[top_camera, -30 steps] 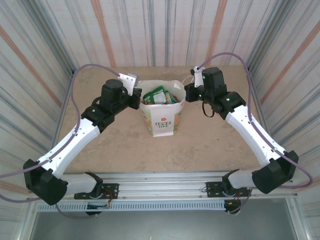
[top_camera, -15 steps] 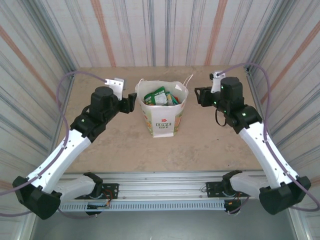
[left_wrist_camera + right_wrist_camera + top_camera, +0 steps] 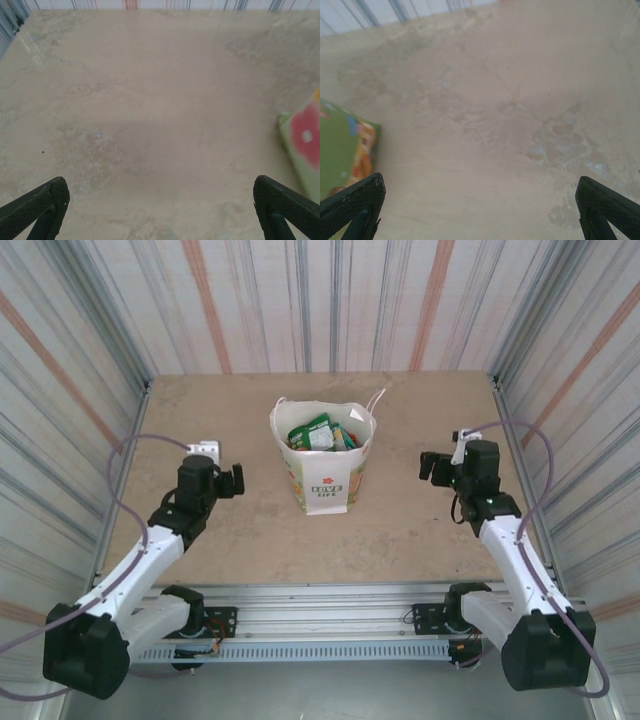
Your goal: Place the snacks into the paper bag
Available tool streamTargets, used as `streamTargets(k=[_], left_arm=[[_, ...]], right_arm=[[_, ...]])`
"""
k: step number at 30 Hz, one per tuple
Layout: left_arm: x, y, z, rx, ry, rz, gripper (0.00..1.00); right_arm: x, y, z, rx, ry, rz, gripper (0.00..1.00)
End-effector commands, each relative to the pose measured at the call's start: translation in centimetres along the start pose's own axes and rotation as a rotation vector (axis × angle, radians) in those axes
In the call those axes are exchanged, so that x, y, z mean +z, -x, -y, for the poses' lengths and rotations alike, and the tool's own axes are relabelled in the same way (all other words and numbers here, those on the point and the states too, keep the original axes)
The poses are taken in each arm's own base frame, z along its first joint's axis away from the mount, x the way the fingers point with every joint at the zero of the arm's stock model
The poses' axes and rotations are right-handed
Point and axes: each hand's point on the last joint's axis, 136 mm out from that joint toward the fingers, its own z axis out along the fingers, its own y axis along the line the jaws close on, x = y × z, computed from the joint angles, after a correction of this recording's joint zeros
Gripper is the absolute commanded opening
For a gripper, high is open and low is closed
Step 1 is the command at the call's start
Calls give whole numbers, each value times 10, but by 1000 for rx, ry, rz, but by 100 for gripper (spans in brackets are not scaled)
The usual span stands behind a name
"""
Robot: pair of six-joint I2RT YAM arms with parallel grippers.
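Note:
The paper bag (image 3: 322,468) stands upright at the middle of the table, cream-white with green lettering and string handles. Snacks (image 3: 318,432), green and orange packets, show in its open mouth. My left gripper (image 3: 235,482) hangs open to the left of the bag, well apart from it. My right gripper (image 3: 430,467) hangs open to the bag's right, also apart. In the left wrist view the gripper (image 3: 160,210) has wide-spread fingers (image 3: 40,207) over bare table, with the bag's printed side (image 3: 302,145) at the right edge. In the right wrist view the gripper (image 3: 480,210) is empty, the bag (image 3: 342,145) at the left.
The tan table (image 3: 400,530) is walled by striped metal panels (image 3: 330,300) at the back and both sides. An aluminium rail (image 3: 320,605) with the arm bases runs along the near edge.
Both arms have drawn back from the bag's rim, outward and toward the near edge. Both grippers have gone from shut to wide open.

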Motion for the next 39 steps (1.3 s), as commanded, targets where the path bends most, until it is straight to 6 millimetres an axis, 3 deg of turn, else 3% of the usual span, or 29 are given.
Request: streamTargets(k=[1,9,12,15,18,20,22,23,24,39], left_arm=[[14,23,-8,86,73,138,99],[64,-1,-10,224,130,108,99],[77,-15,-13,236,111,124,98],[79,-13,-13,268,79,165,99],[79,-21,-45,115,127,196,99],[80,-32,-53,38,54,197,99],[85,-29,-66,-5,86,242,99],[88,-37,-67,-37,76,160,99],[91,-33,-66,-29,75,148,99],[92,-33,-65,3,119,144,99]], right_arm=[[19,8,14,-16,-19,133,99],[66,-30,42,-14,-63,100,99],[77,-32,45,-16,-62,128,99],[84,-27,40,-71,-35,140,99],[86,-26,37,-108,-30,172,99],[90,-34,43,-96,-42,191,99],[97,-39,47,-89,-48,226,99],[97,-40,48,-89,-50,223,99],[97,-44,50,-76,-58,173,99],[101,-41,52,-56,-38,165,99]])
